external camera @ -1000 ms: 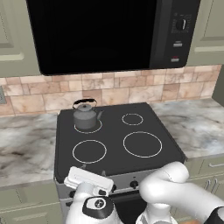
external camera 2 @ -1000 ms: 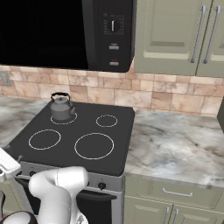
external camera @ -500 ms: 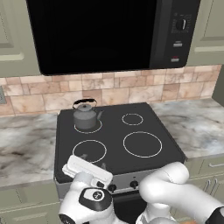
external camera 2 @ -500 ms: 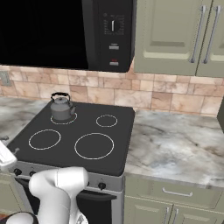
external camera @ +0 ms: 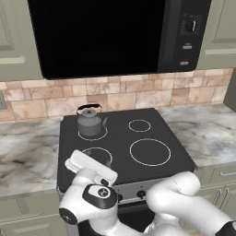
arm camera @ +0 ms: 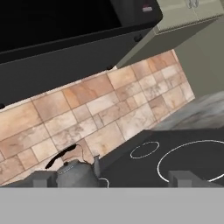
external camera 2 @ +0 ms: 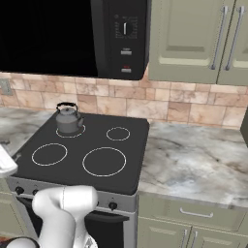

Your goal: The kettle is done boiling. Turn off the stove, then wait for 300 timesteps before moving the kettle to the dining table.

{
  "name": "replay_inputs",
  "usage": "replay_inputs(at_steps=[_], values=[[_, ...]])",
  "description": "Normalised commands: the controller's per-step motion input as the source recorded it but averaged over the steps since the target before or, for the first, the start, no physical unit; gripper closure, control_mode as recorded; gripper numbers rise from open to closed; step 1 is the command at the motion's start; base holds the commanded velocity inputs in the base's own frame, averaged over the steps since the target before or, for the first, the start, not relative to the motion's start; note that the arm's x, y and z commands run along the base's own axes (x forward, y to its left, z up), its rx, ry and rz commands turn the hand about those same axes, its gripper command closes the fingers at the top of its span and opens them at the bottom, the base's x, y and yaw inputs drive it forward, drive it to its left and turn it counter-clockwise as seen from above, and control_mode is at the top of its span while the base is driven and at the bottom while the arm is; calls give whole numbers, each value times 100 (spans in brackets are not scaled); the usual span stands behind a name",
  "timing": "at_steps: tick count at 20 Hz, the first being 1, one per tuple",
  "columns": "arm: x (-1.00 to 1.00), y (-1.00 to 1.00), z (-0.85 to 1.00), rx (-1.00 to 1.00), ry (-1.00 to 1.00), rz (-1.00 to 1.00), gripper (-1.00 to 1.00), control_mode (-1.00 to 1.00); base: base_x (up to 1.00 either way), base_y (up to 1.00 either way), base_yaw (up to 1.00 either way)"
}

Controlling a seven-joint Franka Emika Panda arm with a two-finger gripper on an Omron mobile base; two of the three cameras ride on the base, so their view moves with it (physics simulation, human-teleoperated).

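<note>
Squarely upright, squat grey kettle (external camera: pixel 90 122), black arched handle, back-left burner

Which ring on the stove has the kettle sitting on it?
The back left ring holds the kettle; the other three are bare.

The stove (external camera: pixel 138 152) carries the kettle (external camera: pixel 90 121) on its back-left burner; marble counters (external camera 2: pixel 193 160) flank it.

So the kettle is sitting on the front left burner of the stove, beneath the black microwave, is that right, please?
Not quite. The kettle sits on the back left burner of the stove, near the tiled wall; the front left ring is bare. The left base view shows it. The black microwave does hang above.
</note>
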Motion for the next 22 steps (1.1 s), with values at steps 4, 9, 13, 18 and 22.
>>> replay_inputs(at_steps=[4, 9, 13, 18, 22], values=[[26, 0, 30, 6, 1, -1, -100, -100, 0, 0, 0], [32, 0, 19, 3, 2, -1, -100, -100, 0, 0, 0], [30, 7, 1, 0, 3, 0, -100, -100, 0, 0, 0], [28, 1, 0, 0, 4, 0, -100, -100, 0, 0, 0], [24, 0, 0, 0, 1, 0, -100, -100, 0, 0, 0]])
